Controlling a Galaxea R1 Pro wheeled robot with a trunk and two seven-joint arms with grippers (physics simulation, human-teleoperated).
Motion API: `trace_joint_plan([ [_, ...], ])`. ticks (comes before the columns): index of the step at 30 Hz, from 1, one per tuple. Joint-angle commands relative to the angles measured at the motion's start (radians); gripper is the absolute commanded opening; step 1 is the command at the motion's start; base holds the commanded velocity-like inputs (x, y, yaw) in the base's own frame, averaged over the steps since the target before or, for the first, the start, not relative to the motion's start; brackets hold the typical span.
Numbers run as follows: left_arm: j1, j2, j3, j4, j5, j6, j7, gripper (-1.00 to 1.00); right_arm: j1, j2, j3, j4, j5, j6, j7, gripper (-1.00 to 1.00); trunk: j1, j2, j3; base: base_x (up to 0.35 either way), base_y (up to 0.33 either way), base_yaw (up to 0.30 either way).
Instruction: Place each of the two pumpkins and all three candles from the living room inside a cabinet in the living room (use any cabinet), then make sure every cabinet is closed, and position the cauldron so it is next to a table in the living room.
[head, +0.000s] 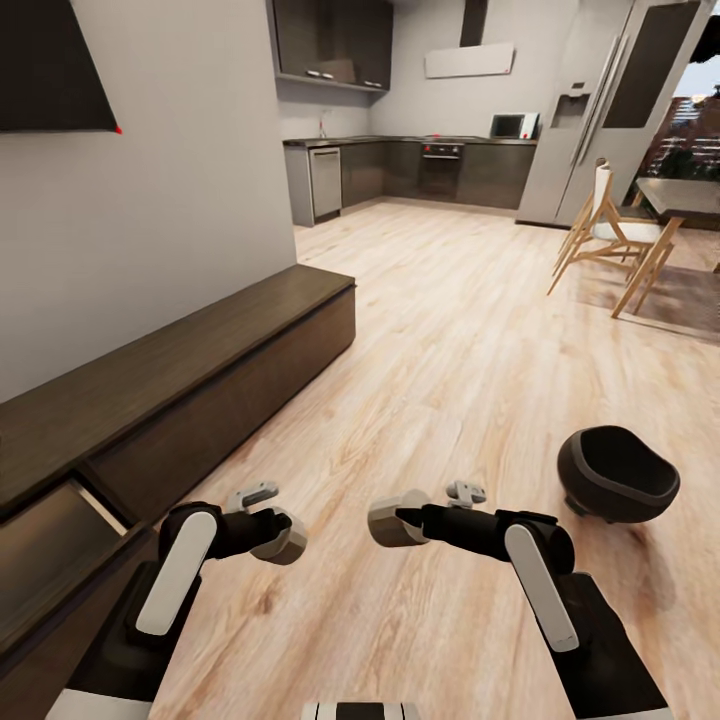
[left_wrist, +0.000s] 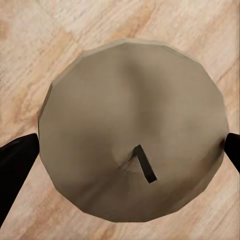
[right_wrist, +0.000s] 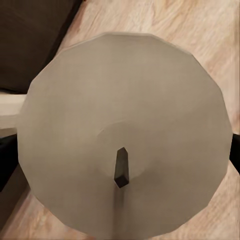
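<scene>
Living room opening into a kitchen; pale plank floor (head: 430, 330) underfoot; fridge (head: 610, 100) and a dining chair (head: 610, 235) far ahead of both pincers, well apart from them.

Cabinet (head: 200, 370): long, low, dark; runs along the wall on the left pincer's outer side; one drawer (head: 50, 545) stands pulled open just beside the left arm, pale interior showing; nothing visible inside it from the part in view, though much of it is cut off.

Cauldron (head: 615, 472): black, wide-mouthed, sits on the floor outboard of the right pincer, near it but apart; no table stands beside it here, the dining table (head: 680, 195) being well away.

Left pincer (head: 280, 535): pinching a candle (left_wrist: 132, 127), fingers (left_wrist: 17, 165) bearing on opposite sides of it; wick up toward the wrist camera, floor beneath.

Right pincer (head: 395, 520): likewise pinching a second candle (right_wrist: 125, 132), wick facing the camera; dark cabinet front and a pale edge lie beyond it.

Progress, as judged: two candles in hand, not yet stowed; third candle and both pumpkins unaccounted for in these views; drawer left to shut; cauldron left to place; early-to-middle of the job.
</scene>
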Motion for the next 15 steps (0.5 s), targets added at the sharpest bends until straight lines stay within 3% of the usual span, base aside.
trace_joint_plan([
  [1, -0.001, 0.001, -0.002, -0.001, 0.009, 0.002, 0.011, -1.0, -0.001, -0.001, 0.0, 0.0, 0.005, 0.003, -0.002, -1.0, -0.001, 0.0, 0.003, 0.0, 0.0, 0.0],
  [6, -0.001, 0.001, -0.002, -0.001, 0.009, 0.002, 0.011, -1.0, -0.001, 0.002, 0.001, 0.001, 0.004, 0.002, -0.073, -1.0, -0.003, 0.001, 0.022, 0.0, 0.0, 0.0],
  [15, -0.001, 0.001, -0.002, 0.001, 0.009, 0.002, 0.011, -1.0, -0.001, 0.003, 0.0, 0.002, 0.004, 0.001, -0.089, -1.0, -0.007, 0.003, 0.057, 0.0, 0.0, 0.0],
])
